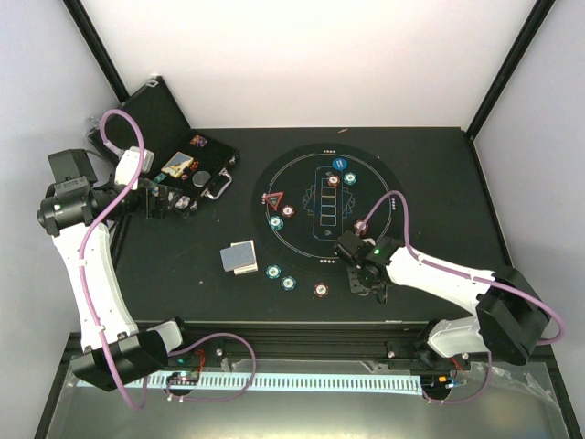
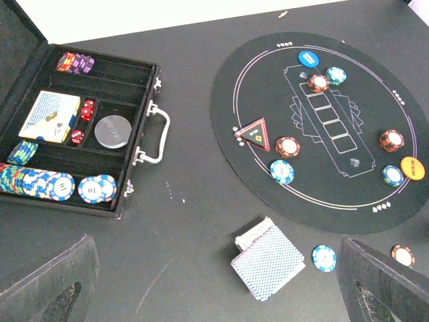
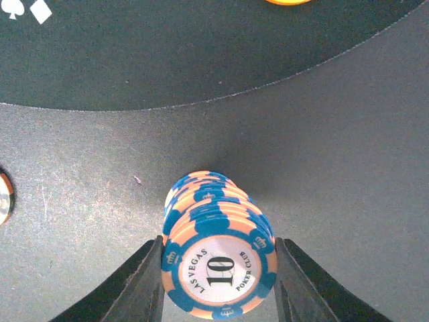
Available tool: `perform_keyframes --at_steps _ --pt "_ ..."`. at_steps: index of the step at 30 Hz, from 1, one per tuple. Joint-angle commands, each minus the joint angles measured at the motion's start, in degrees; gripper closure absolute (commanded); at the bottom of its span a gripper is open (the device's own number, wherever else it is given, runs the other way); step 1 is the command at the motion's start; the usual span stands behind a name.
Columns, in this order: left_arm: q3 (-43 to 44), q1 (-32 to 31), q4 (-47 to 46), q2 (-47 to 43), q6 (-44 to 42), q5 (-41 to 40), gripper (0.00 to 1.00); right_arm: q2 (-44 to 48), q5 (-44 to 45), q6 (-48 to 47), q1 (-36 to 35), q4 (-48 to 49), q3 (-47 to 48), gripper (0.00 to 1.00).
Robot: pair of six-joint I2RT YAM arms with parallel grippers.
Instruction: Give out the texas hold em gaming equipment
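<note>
Chips in a short blue-and-orange stack (image 3: 218, 268) sit between the fingers of my right gripper (image 1: 358, 273). The wrist view shows both fingers pressed against the stack's sides, so those jaws are closed on it. The top chip reads 10. The stack is over the bare table (image 3: 348, 168), just outside the near edge of the round mat (image 1: 302, 183). Whether it rests on the table or is lifted, I cannot tell. The orange disc (image 2: 412, 168) lies close by, near the mat's edge.

My left gripper (image 1: 174, 206) hangs above the table beside the open case (image 2: 144, 87), its jaws spread wide with nothing between them.

On the mat, the red triangle marker (image 2: 257, 133) lies at the left side, with a brown-red chip (image 2: 287, 146) and a teal chip (image 2: 282, 171) just beside it. The blue disc (image 2: 308, 58) is at the far side, next to another brown-red and teal pair. A third such pair lies by the orange disc. Playing cards (image 2: 268, 267) lie face down in a loose pile on the table, off the mat, with two teal chips (image 2: 324, 258) just beside them. The case holds rows of chips (image 2: 40, 181), a boxed deck (image 2: 50, 115), red dice (image 2: 86, 111) and a silver disc (image 2: 114, 129).
</note>
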State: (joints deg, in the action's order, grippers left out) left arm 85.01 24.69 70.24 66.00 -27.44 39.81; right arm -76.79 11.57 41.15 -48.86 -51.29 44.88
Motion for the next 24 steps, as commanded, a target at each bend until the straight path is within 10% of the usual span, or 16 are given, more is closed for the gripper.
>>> perform_keyframes --at_steps 1,11,24 --pt "1.6 0.36 0.16 0.1 -0.11 0.33 0.01 1.27 1.28 0.25 -0.44 -2.76 3.91 0.87" --pt "1.77 0.37 0.17 0.18 -0.03 0.18 0.01 -4.46 2.67 -4.09 -0.27 -5.37 21.5 0.88" --pt "2.44 0.39 0.73 0.5 0.28 0.34 0.01 -42.09 2.32 -15.12 3.83 -9.93 67.01 0.89"
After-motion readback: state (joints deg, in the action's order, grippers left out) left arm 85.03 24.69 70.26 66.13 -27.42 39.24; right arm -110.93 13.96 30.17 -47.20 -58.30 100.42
